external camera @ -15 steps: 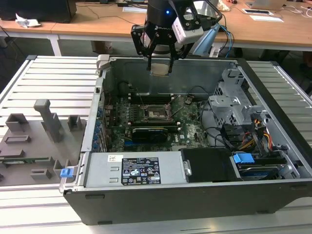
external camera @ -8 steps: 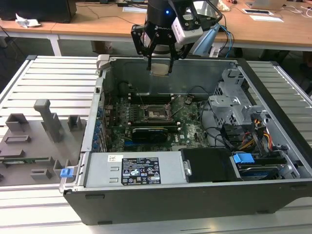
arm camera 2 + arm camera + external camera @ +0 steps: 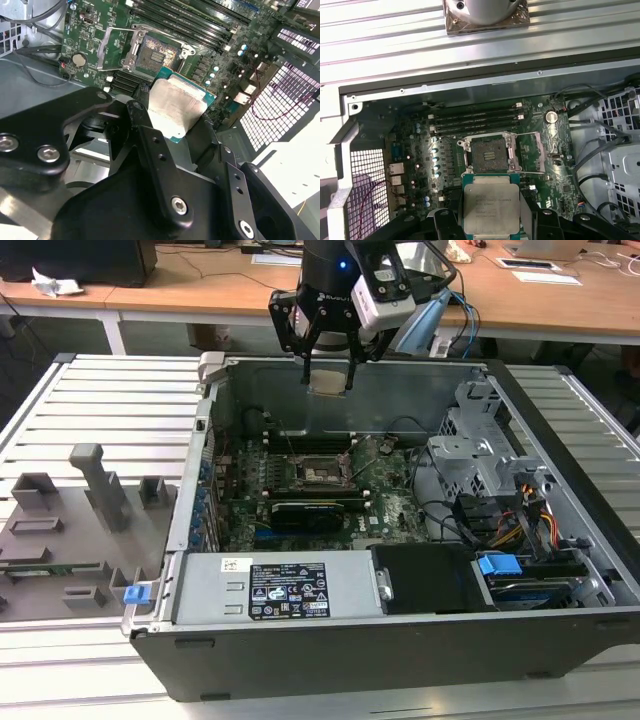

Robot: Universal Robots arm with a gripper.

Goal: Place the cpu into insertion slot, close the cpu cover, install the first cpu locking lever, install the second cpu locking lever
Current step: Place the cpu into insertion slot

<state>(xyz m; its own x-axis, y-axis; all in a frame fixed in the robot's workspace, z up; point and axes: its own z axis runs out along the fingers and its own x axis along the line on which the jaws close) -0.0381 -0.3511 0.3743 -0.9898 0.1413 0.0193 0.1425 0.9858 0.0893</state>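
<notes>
Around the insertion slot point(image 3: 318, 473) spread the ribbed bench point(image 3: 100, 400), the open computer case point(image 3: 300, 660) standing on it, and the green motherboard point(image 3: 390, 505) that carries the slot. Beside the slot, the cpu cover point(image 3: 103, 50) is swung open, so the socket lies bare. High above the slot and well apart from it, the pincer point(image 3: 328, 375) is clenched on the cpu point(image 3: 328, 383), its grey metal top facing both wrist views.

To seat it well, I judge the chip should stay level, square its edges with the slot's rim, and come straight down without sliding, since the contacts look delicate.

The chip's underside is hidden. Its corner mark and edge notches cannot be made out. The levers are hard to separate from the cover's frame.
</notes>
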